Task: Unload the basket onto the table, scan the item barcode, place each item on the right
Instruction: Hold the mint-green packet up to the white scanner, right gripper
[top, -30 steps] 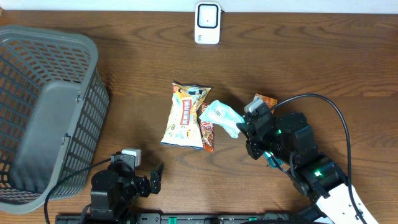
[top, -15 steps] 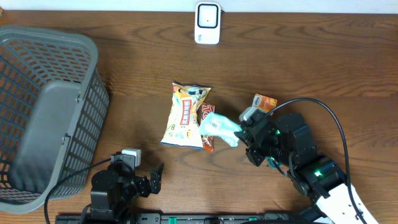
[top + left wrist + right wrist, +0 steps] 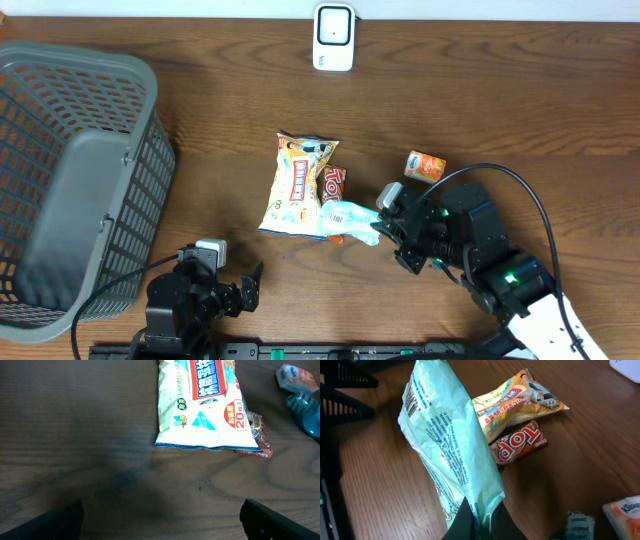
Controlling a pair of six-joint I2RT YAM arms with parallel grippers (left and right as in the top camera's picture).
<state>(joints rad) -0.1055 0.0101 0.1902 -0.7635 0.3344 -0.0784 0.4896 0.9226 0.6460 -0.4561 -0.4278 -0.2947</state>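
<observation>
Pale-green packet [image 3: 451, 455] clamped between right fingers [image 3: 457, 527], tip over yellow snack bag [image 3: 297, 185]

Snack bag [image 3: 200, 405] flat on tbl [image 3: 75, 435].

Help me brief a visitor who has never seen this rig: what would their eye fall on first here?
The pale green packet pinched in the right gripper fills the right wrist view, held up near the centre of the scene. Beside it lie a yellow snack bag and a red bar. A big grey basket dominates the left edge.
</observation>
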